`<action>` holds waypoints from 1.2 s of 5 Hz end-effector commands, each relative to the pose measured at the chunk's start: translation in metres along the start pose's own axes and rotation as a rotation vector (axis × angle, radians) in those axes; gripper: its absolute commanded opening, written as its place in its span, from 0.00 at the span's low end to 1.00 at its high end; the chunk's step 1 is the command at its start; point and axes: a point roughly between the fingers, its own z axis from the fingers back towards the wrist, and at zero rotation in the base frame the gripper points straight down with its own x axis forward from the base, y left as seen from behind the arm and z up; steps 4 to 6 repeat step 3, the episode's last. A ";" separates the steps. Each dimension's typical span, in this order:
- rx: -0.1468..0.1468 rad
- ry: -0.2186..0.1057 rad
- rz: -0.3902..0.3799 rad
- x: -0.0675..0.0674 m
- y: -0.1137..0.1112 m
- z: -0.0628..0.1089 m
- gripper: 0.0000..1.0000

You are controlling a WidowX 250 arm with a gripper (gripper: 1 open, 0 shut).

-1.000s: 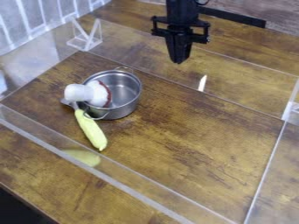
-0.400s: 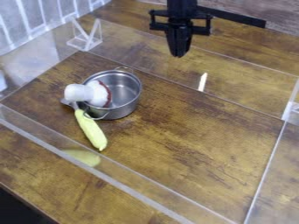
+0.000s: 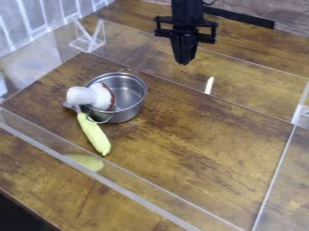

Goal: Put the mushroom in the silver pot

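The silver pot (image 3: pixel 118 97) stands left of centre on the wooden table. The mushroom (image 3: pixel 89 96) lies across its left rim: the white stem sticks out over the edge to the left, and the reddish-brown cap rests inside the pot. My gripper (image 3: pixel 183 60) hangs well away at the upper middle, pointing straight down, fingers pressed together and shut on nothing. It is up and to the right of the pot, clear of it.
A utensil with a long yellow-green handle (image 3: pixel 93 133) lies just in front of the pot. Clear acrylic walls (image 3: pixel 145 194) ring the work area. A small clear stand (image 3: pixel 87 38) sits at the back left.
The gripper bobbed slightly up and came back to the same spot. Pot, mushroom and utensil have not moved.
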 end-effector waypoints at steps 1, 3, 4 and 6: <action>0.007 -0.111 -0.009 0.003 0.009 0.057 0.00; 0.009 -0.105 -0.034 0.005 0.008 0.060 0.00; 0.009 -0.105 -0.034 0.005 0.008 0.060 0.00; 0.009 -0.105 -0.034 0.005 0.008 0.060 0.00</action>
